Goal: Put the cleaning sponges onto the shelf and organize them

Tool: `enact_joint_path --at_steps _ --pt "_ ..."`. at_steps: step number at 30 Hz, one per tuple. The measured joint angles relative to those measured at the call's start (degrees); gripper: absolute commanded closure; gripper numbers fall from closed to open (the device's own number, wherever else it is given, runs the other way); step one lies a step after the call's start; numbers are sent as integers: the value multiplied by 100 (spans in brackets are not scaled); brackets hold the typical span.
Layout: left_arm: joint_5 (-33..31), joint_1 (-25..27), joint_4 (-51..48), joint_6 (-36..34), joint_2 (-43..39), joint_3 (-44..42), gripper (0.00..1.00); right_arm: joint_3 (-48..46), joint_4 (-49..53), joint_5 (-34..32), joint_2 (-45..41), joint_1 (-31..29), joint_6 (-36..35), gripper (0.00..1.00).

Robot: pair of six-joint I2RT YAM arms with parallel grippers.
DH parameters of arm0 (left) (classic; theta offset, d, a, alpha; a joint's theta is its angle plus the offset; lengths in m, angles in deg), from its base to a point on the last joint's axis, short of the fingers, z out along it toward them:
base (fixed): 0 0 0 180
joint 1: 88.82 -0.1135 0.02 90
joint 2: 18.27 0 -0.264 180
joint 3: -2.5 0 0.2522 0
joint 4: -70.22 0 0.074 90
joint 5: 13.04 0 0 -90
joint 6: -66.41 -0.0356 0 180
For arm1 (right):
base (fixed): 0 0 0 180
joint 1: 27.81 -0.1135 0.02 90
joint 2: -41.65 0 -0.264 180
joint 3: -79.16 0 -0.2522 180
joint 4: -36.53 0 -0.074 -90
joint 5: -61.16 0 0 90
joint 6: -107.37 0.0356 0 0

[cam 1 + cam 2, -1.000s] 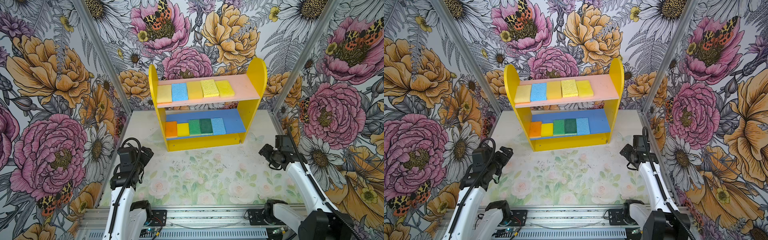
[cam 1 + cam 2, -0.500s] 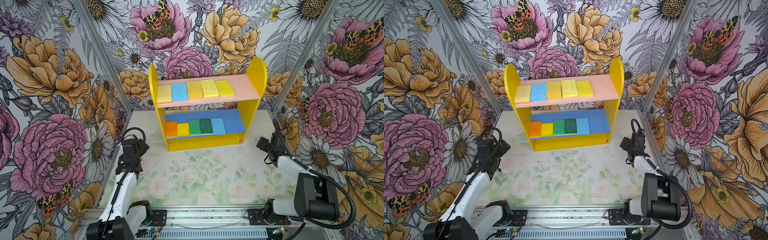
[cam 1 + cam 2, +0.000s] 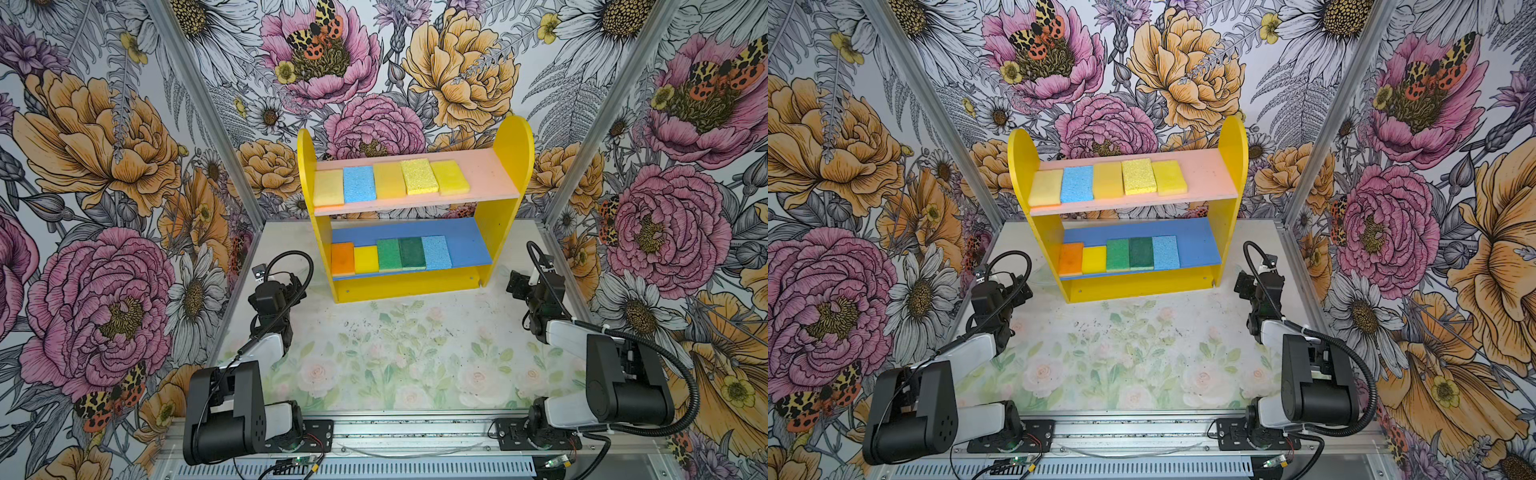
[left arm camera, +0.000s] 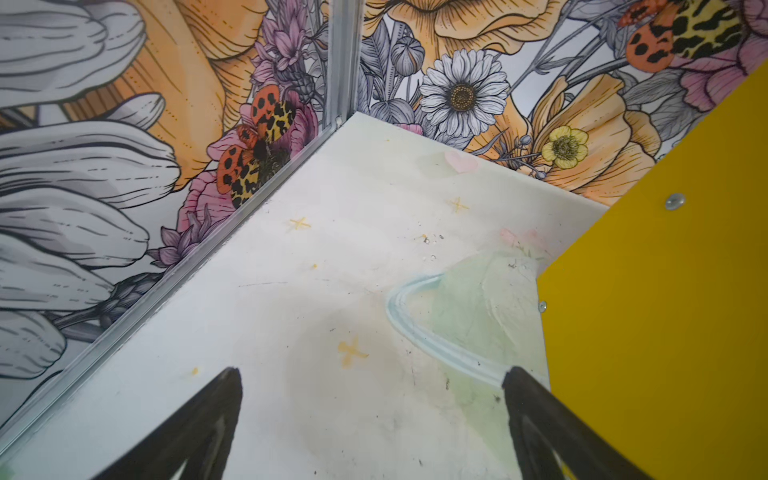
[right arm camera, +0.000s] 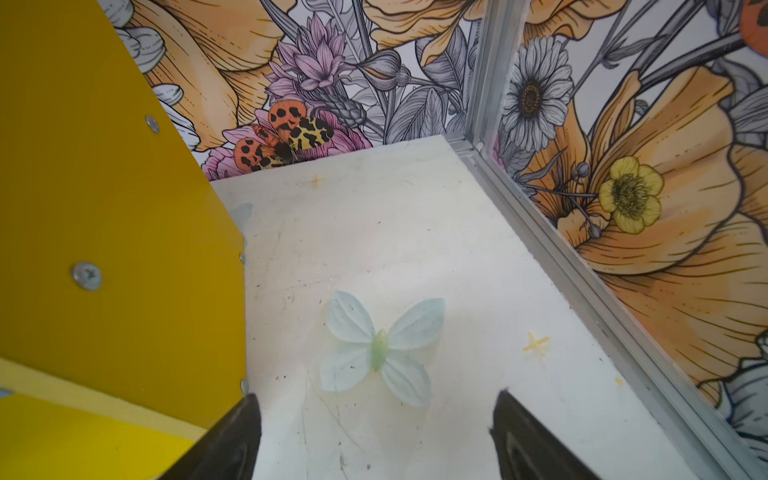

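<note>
Technician: Where are the sponges (image 3: 390,180)?

Manual: Five lie on the pink board (image 3: 486,174) of the shelf (image 3: 512,143), five on its blue board (image 3: 465,245). The left end effector (image 4: 370,376) and right end effector (image 5: 374,397) stand wide and empty, flanking it over the surface (image 3: 395,357). The arms should withdraw without brushing the shelf.

Ten sponges (image 3: 390,180) lie flat in rows on the shelf (image 3: 494,174).

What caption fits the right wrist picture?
Open right hand above a pale butterfly printed on the table, beside the yellow shelf.
</note>
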Motion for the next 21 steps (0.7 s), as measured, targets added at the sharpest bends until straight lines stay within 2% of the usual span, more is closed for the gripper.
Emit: enact_joint_path --at_steps 9,13,17,21 --pt "787 291 1635 -522 857 -365 1 -857 -1307 321 35 -48 -190 12" --pt "946 446 2127 -693 1189 -376 1 -1200 -2288 424 446 -127 -306 11" --pt "907 452 2269 -748 1325 -376 1 -1241 -2398 511 557 -151 -363 10" --pt "634 608 2363 -776 1322 -376 1 -782 -2024 468 570 -243 -446 6"
